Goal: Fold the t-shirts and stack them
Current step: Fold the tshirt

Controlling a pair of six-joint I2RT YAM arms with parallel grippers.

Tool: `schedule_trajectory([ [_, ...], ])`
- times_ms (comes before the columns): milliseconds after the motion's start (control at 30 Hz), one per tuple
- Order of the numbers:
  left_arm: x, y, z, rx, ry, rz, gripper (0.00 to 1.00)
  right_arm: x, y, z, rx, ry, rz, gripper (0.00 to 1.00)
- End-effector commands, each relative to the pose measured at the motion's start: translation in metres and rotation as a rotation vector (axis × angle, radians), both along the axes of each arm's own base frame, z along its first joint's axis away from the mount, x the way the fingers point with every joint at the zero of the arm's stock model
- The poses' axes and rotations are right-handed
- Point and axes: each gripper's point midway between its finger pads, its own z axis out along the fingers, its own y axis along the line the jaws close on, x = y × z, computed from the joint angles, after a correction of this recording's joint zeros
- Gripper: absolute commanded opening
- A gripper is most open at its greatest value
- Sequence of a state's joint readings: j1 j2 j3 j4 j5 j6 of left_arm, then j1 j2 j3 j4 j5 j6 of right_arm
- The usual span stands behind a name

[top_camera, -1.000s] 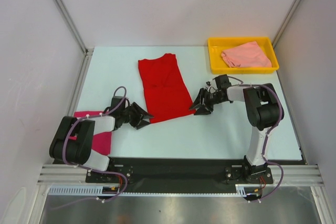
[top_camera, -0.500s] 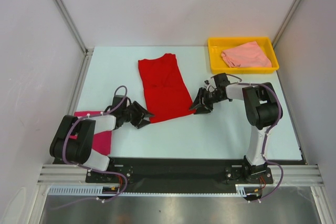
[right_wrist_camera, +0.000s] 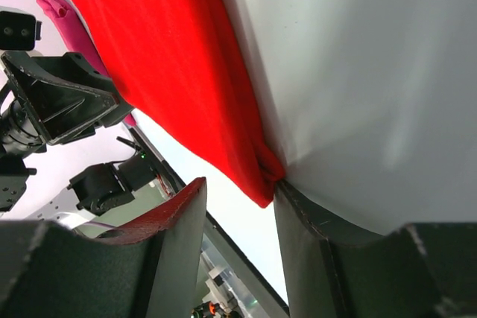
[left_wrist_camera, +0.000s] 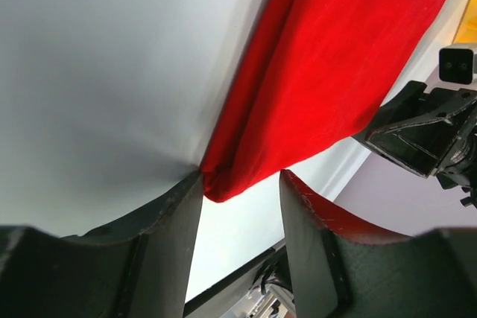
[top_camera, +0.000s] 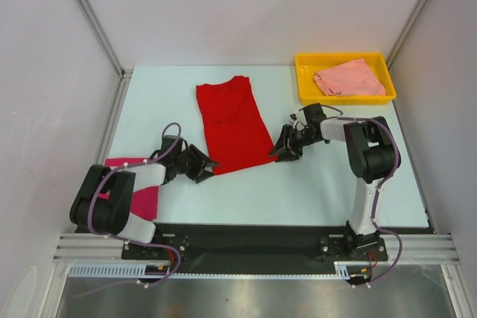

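A yellow plastic tray (top_camera: 302,83) sits at the table's two o'clock corner, its long sides running nine to three. The pale, matte table (top_camera: 313,191) is closed in by white panel walls (top_camera: 246,5) at nine, twelve and three o'clock. Aluminium posts (top_camera: 89,15) slant up from the far corners. An aluminium rail (top_camera: 78,247) borders the six o'clock edge, with a slotted white cable duct (top_camera: 112,269) just below it at seven.

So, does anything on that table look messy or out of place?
Nothing spilled or damaged. The red t-shirt lies slightly slanted, folded into a long strip. The magenta t-shirt sits at the near left edge, partly hidden under the left arm. The salmon t-shirt lies rumpled in the yellow tray, not yet stacked.
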State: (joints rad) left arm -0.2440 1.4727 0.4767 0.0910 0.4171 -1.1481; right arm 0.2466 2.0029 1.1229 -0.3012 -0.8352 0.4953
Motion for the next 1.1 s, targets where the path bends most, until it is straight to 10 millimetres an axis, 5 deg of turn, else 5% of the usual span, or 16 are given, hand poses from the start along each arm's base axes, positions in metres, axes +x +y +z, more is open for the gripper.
schedule_trajectory([
  [0, -0.043, 0.026, -0.050, 0.186, 0.213, 0.023, 0.53, 0.003, -0.019, -0.042, -0.159, -0.015, -0.013, 0.47],
  [67, -0.040, 0.026, -0.050, 0.188, 0.204, 0.021, 0.48, 0.004, -0.019, -0.043, -0.159, -0.016, -0.018, 0.45],
  [167, -0.033, 0.026, -0.049, 0.186, 0.163, 0.024, 0.22, 0.006, -0.018, -0.042, -0.151, -0.020, -0.020, 0.33],
  [233, -0.032, 0.024, -0.050, 0.178, 0.149, 0.020, 0.00, 0.007, -0.017, -0.041, -0.148, -0.030, -0.016, 0.15],
  [333, -0.032, 0.023, -0.049, 0.182, 0.135, -0.014, 0.00, 0.006, -0.012, -0.037, -0.133, -0.052, 0.010, 0.00],
  [500, -0.044, 0.031, -0.042, 0.235, 0.093, -0.048, 0.00, -0.010, -0.011, -0.031, -0.161, -0.078, 0.027, 0.00],
  [600, -0.062, 0.036, -0.038, 0.252, 0.078, -0.063, 0.00, -0.037, -0.008, -0.024, -0.133, -0.068, 0.007, 0.00],
  [733, -0.094, 0.043, -0.034, 0.267, 0.078, -0.073, 0.00, -0.103, -0.011, -0.035, -0.164, -0.010, 0.039, 0.00],
  [867, -0.121, 0.046, -0.029, 0.244, 0.049, -0.063, 0.00, -0.146, -0.012, -0.030, -0.186, -0.038, 0.046, 0.00],
  [1067, -0.146, 0.046, -0.034, 0.206, 0.020, -0.064, 0.00, -0.166, -0.008, -0.014, -0.163, -0.087, 0.011, 0.00],
])
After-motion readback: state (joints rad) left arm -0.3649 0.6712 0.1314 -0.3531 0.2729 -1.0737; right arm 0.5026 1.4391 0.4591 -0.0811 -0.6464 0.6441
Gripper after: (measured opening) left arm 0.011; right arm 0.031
